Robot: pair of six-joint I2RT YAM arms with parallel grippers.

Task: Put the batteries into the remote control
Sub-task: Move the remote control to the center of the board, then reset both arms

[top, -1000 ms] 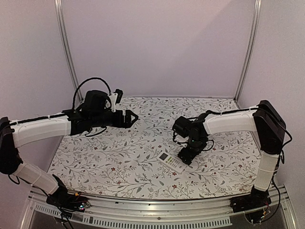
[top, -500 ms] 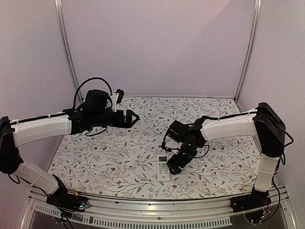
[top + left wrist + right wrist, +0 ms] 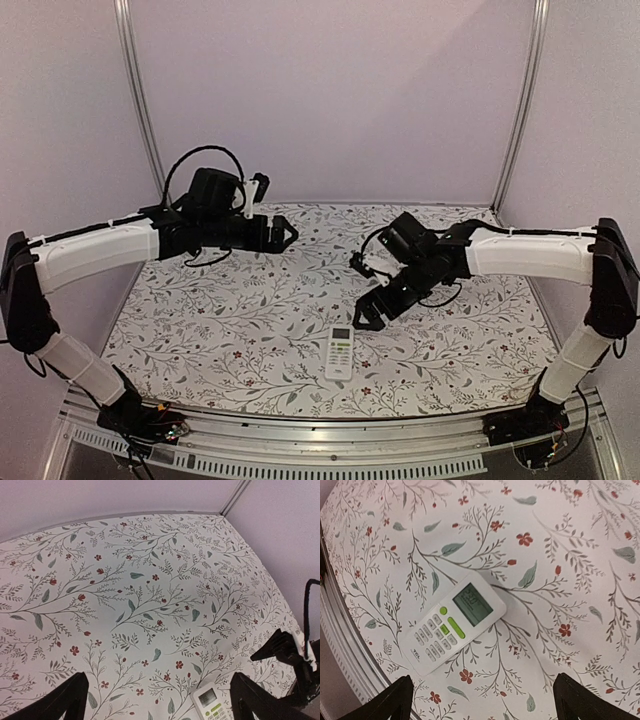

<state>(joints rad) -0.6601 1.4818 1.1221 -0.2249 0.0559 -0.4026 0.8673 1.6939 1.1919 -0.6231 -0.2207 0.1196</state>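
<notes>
Lying face-up, one remote control (image 3: 454, 621); left gripper (image 3: 287, 232) and right gripper (image 3: 367, 316) both gape empty.

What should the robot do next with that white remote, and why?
Probably lift the right arm's open fingers clear: the slim white rectangular remote control lies flat, face up, untouched, its display seemingly showing digits, and no loose batteries show in any view.

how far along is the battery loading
Done, apparently: the remote control lies face up, its display seemingly showing digits, with no loose batteries in view. In hand: nothing; the left end effector and right end effector are open and empty. Left: likely nothing, though the battery bay is hidden.
</notes>
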